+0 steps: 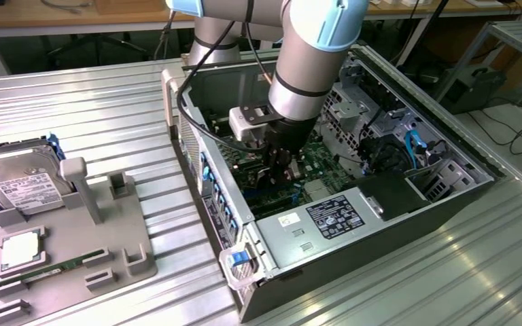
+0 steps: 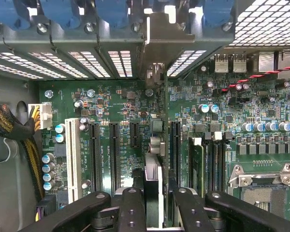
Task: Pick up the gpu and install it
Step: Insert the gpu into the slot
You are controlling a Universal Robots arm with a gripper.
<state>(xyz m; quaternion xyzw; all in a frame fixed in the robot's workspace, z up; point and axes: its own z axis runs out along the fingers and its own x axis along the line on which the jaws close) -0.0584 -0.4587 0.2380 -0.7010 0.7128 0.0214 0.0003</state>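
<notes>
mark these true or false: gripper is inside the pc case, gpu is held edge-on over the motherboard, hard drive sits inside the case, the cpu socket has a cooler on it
1. The gripper is inside the open PC case. True.
2. The gpu is held edge-on above the motherboard. True.
3. The hard drive sits inside the case. False: it rests on the grey holder outside.
4. The CPU socket has a cooler on it. False: it is uncovered.
</notes>
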